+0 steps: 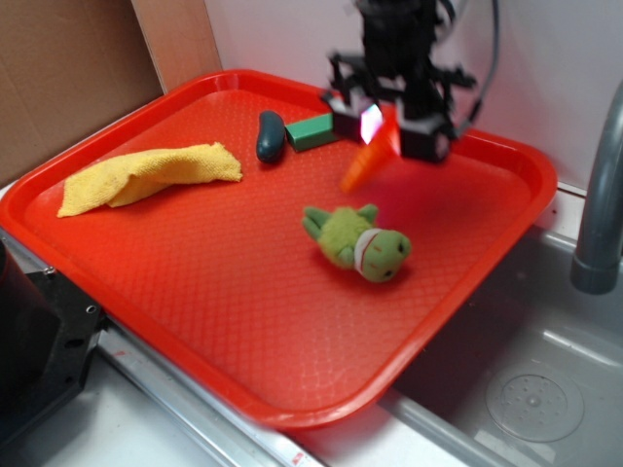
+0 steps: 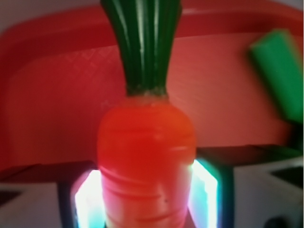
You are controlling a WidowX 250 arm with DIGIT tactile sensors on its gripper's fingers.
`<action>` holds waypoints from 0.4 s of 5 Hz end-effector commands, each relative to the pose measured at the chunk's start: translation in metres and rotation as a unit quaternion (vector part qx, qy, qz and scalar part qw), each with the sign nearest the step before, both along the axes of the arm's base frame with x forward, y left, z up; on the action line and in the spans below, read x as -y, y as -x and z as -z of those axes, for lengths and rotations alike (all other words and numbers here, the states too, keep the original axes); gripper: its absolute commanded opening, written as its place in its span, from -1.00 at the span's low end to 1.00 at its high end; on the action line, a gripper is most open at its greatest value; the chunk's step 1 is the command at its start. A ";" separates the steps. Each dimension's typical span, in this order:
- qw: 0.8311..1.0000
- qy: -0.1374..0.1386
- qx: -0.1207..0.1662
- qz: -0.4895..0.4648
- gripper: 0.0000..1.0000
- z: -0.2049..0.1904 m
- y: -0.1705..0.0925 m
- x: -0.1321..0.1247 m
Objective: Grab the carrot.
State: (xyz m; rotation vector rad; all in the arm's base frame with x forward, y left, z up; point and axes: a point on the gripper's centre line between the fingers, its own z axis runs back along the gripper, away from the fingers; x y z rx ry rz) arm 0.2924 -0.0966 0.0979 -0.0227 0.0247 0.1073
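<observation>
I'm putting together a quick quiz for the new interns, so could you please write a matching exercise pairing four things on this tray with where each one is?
Things:
1. carrot
2. yellow cloth
3. plush toy
4. green block

Places:
A. lying near the middle of the tray
B. held between the fingers of the gripper
C. at the back of the tray, beside the dark green pickle
D. spread out on the tray's left side

Pairs: 1-B, 2-D, 3-A, 4-C
</observation>
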 end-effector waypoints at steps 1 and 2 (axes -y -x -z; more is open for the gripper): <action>0.999 0.016 0.043 -0.021 -1.00 -0.103 0.069 -0.047; 0.998 0.010 0.046 -0.041 -1.00 -0.119 0.107 -0.063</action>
